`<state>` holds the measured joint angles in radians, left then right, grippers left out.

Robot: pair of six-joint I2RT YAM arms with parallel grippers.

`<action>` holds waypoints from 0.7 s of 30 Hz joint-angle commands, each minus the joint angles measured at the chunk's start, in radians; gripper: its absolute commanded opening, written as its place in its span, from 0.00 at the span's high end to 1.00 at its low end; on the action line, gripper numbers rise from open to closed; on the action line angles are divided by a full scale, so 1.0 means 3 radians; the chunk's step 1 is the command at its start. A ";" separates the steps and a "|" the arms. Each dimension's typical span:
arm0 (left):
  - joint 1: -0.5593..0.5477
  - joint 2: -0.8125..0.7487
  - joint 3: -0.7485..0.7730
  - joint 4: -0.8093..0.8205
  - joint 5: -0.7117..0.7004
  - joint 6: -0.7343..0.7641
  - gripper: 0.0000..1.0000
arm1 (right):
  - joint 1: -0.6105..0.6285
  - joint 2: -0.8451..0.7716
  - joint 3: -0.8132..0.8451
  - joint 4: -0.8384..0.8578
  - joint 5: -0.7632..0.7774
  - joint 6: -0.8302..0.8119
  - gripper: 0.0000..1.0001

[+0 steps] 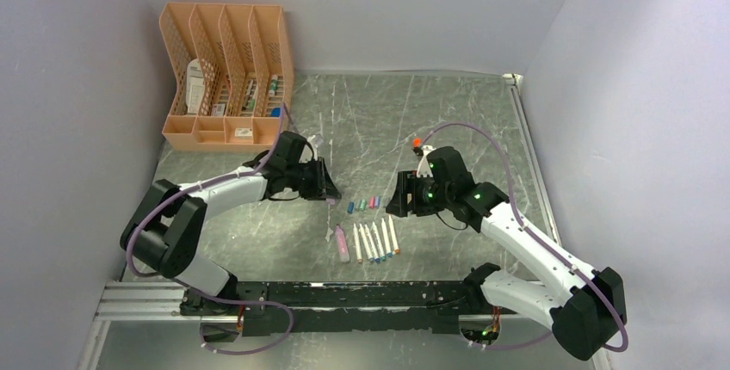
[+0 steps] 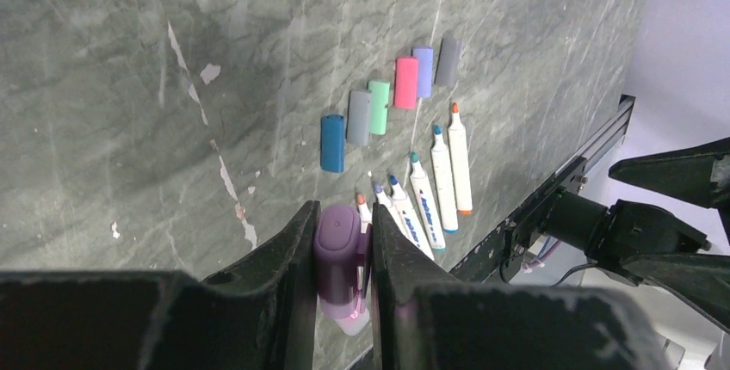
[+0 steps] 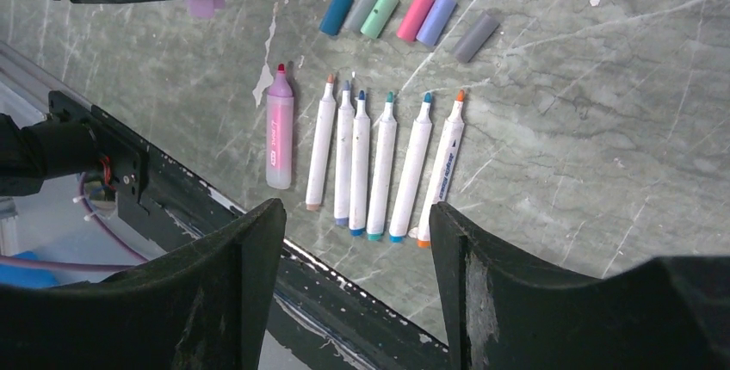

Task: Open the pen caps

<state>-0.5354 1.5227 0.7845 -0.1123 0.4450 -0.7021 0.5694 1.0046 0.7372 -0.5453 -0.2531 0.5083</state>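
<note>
My left gripper (image 2: 343, 219) is shut on a chunky purple pen cap (image 2: 337, 245), held just above the table (image 1: 448, 120). It hangs left of a row of several loose pen caps (image 2: 379, 107): blue, grey, teal, pink, lilac and grey. Below that row lie several uncapped white pens (image 3: 383, 159) side by side. A pink highlighter (image 3: 279, 133) with its tip bare lies at their left. My right gripper (image 3: 357, 215) is open and empty, hovering right of the caps (image 1: 366, 204) and above the pens' back ends. In the top view the left gripper (image 1: 330, 191) sits left of the caps.
An orange file rack (image 1: 225, 77) stands at the back left with a few items in it. A small orange thing (image 1: 417, 141) sits on top of the right gripper. A black rail (image 1: 344, 294) runs along the near table edge, just below the pens.
</note>
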 commanded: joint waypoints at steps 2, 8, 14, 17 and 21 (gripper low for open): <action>-0.0043 0.0129 -0.0015 0.0413 -0.0054 -0.0017 0.84 | -0.0021 -0.0031 0.0076 -0.0039 0.0017 0.0045 0.38; -0.0112 0.0308 0.0010 0.0477 -0.0104 -0.0039 0.82 | -0.0021 -0.0048 0.0097 -0.0104 0.0021 0.0028 0.38; -0.0142 0.0485 0.0009 0.0594 -0.0126 -0.0079 0.79 | -0.0021 -0.0091 0.0044 -0.0086 -0.0015 0.0057 0.37; -0.0162 0.0565 0.0050 0.0577 -0.0149 -0.0073 0.78 | -0.0021 -0.0101 0.0052 -0.0099 -0.0015 0.0046 0.37; -0.0192 0.0660 0.0090 0.0554 -0.0174 -0.0061 0.75 | -0.0021 -0.0093 0.0059 -0.0091 -0.0020 0.0028 0.37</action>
<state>-0.5781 1.6989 0.7845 0.0261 0.4171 -0.7189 0.5690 0.9905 0.7380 -0.5537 -0.2550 0.5194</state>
